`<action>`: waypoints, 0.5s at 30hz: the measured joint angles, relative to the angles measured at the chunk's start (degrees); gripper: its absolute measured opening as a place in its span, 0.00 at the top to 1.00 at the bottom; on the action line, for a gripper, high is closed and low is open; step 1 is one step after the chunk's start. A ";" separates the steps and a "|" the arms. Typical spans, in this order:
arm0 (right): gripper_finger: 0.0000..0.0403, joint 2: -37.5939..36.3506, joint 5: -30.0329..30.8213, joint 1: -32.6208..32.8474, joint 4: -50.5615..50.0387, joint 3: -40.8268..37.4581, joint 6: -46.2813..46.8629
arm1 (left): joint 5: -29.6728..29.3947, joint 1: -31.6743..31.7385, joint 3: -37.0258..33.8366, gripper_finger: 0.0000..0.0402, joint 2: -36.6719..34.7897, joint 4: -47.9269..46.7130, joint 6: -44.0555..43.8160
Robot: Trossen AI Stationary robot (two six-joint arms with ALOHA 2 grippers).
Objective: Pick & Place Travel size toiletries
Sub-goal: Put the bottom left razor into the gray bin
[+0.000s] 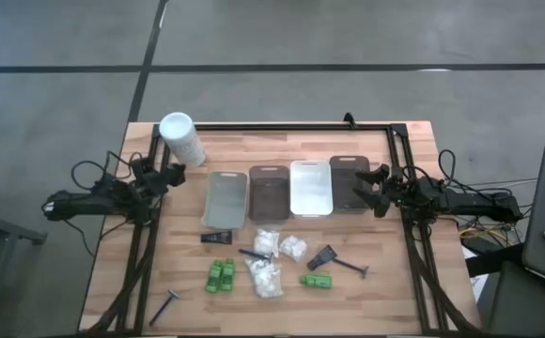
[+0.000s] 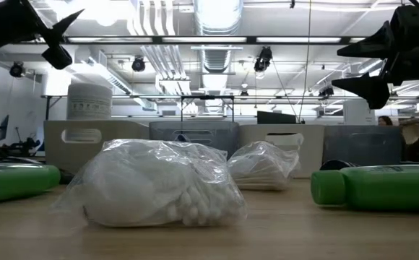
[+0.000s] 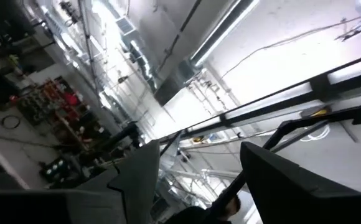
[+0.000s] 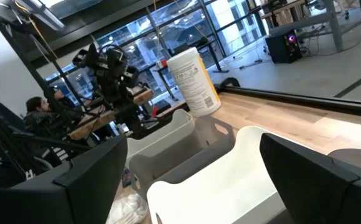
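Note:
The travel size toiletries lie loose on the near half of the wooden table point(image 1: 395, 282): white crinkly packets point(image 1: 268, 241) point(image 2: 159, 184), green bottles point(image 1: 220, 275) point(image 1: 317, 281) point(image 2: 383, 186), two black tubes point(image 1: 218, 238) and thin dark razors point(image 1: 352, 268) point(image 1: 166, 305). My left gripper point(image 1: 164, 176) point(image 3: 200, 149) hangs open at the table's left edge, tipped up toward the ceiling, with nothing between its fingers. My right gripper point(image 1: 371, 188) point(image 4: 193, 140) stands open and level at the right edge, beside the dark tray point(image 1: 350, 183), and is also empty.
A row of trays stands across the table's middle: grey point(image 1: 225, 199), brown point(image 1: 269, 192), white point(image 1: 311, 186) and dark. A tall white cylindrical container point(image 1: 182, 138) point(image 4: 193, 81) stands at the far left. A black frame rail point(image 1: 282, 126) runs along the far edge.

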 joint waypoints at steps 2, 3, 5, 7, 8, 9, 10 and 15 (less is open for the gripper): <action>0.10 0.00 0.00 -0.01 -0.01 0.00 0.01 | -1.19 0.00 0.00 0.43 0.00 -0.21 -1.92; 0.10 -0.01 0.00 -0.01 -0.01 0.00 0.01 | -2.84 0.00 0.00 0.43 0.20 -0.74 -2.29; 0.10 0.00 0.00 0.00 0.01 0.00 0.02 | -6.15 0.01 0.00 0.43 0.78 -2.94 -2.34; 0.10 0.00 0.02 -0.01 0.00 0.00 0.01 | -5.58 -0.08 0.00 0.43 1.43 -4.10 -3.81; 0.10 -0.02 0.01 -0.02 0.02 0.00 0.02 | -5.22 -0.11 0.00 0.43 1.91 -4.18 -3.93; 0.10 -0.02 0.00 0.01 0.00 0.00 0.02 | -5.22 -0.09 0.00 0.43 2.26 -4.10 -4.24; 0.10 -0.02 0.01 -0.01 -0.01 0.00 0.00 | -5.69 -0.09 0.00 0.43 2.80 -4.10 -4.66; 0.10 0.00 0.00 -0.02 0.01 0.00 0.02 | -5.78 -0.09 0.00 0.43 5.93 -2.86 -8.72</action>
